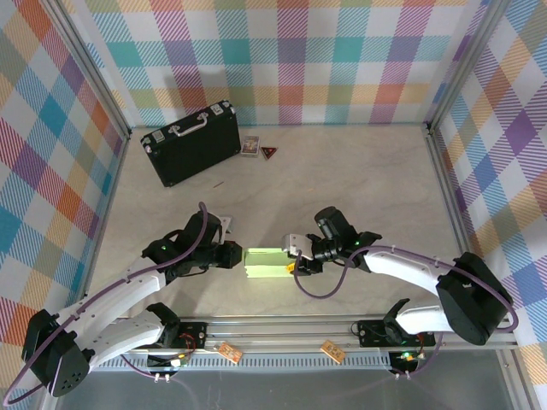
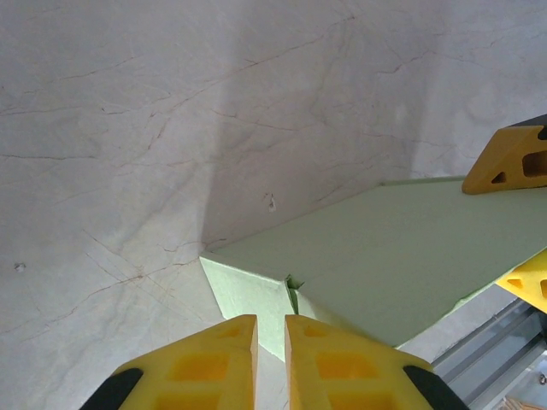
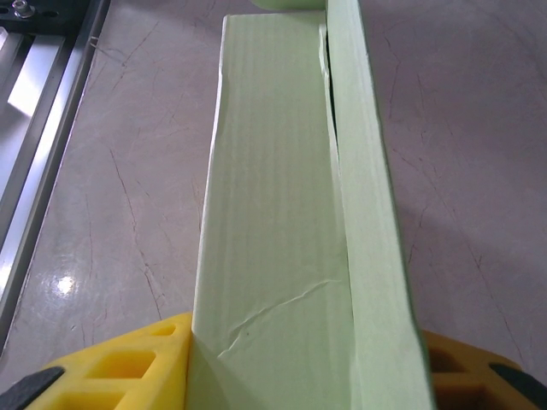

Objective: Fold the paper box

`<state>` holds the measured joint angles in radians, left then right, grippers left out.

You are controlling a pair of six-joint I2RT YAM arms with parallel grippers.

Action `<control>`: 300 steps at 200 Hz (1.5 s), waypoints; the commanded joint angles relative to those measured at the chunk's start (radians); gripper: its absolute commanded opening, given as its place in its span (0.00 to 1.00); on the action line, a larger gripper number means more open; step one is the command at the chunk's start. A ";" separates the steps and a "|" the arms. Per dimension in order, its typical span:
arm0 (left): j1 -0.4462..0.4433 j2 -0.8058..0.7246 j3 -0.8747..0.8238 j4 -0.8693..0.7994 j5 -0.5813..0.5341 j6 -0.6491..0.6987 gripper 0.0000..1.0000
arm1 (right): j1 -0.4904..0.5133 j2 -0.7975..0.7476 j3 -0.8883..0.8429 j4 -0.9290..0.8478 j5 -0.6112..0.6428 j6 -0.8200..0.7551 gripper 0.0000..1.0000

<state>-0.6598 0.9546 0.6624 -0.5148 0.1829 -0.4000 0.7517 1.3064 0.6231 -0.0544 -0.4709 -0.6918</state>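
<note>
Right pincer [image 3: 303,363] pinches the pale green card box [image 3: 273,171]; left pincer [image 2: 271,342], pressed together, risks crumpling its end flap [image 2: 248,295] by pushing.

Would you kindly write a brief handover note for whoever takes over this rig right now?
Left gripper: nearly shut at the left end of the paper box; whether it pinches card is unclear.
Right gripper: shut on the box's right end.
Box: held above the table, between the arms.
Done: sides folded up into a shallow box.
Left: one long seam gapes; probably press it closed, then release.
</note>
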 commanded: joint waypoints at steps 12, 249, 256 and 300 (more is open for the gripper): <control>-0.019 0.032 0.043 0.066 0.071 0.022 0.18 | -0.005 0.016 0.025 -0.028 -0.040 -0.006 0.45; -0.033 0.032 -0.187 0.512 0.162 0.615 0.54 | -0.080 0.119 0.178 -0.205 -0.128 -0.147 0.43; -0.034 0.035 -0.206 0.543 0.188 0.631 0.55 | -0.086 0.116 0.180 -0.211 -0.126 -0.152 0.42; -0.033 -0.003 -0.272 0.642 0.276 0.764 0.57 | -0.113 0.116 0.214 -0.290 -0.120 -0.224 0.42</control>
<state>-0.6579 0.9428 0.4316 0.1059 0.2459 0.2268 0.6331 1.4017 0.7879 -0.3454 -0.5350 -0.8822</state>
